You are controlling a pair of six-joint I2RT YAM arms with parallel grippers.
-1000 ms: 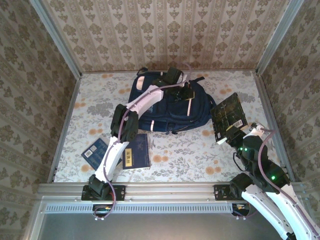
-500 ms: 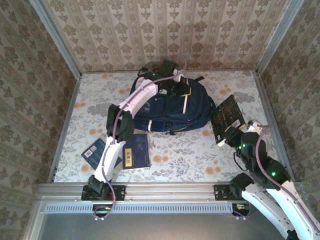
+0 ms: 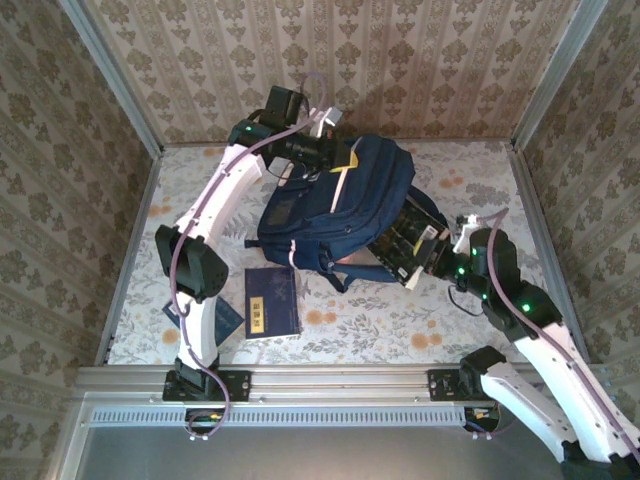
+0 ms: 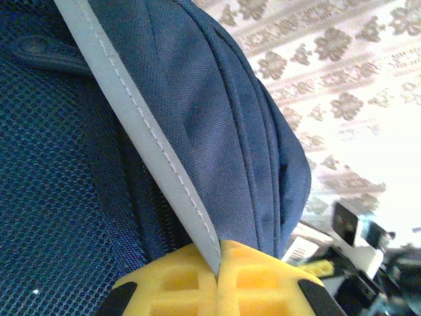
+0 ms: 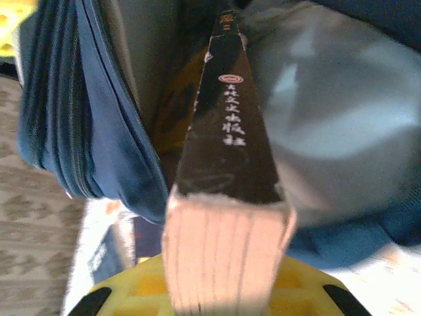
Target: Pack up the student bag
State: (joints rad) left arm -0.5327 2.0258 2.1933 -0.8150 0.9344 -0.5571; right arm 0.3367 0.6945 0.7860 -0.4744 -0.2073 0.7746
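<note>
The student bag [image 3: 340, 205] is a navy backpack, pulled up off the table with its mouth facing right. My left gripper [image 3: 335, 157] is shut on its pale trim strip [image 4: 154, 155], pinched between the yellow pads [image 4: 177, 280] in the left wrist view. My right gripper [image 3: 437, 253] is shut on a dark book [image 3: 405, 240] whose far end sits inside the bag's mouth. In the right wrist view the book's black spine [image 5: 227, 118] points into the opening with grey lining [image 5: 329, 112], and navy fabric [image 5: 72, 118] hangs to its left.
A navy book [image 3: 272, 305] lies flat on the floral table in front of the bag. A second blue book [image 3: 222, 322] lies to its left, partly behind the left arm. Wallpapered walls close in the back and both sides.
My left gripper rose and swung back-left, lifting the bag's top and opening its mouth. My right gripper moved left, carrying the dark book from beside the bag into that mouth.
</note>
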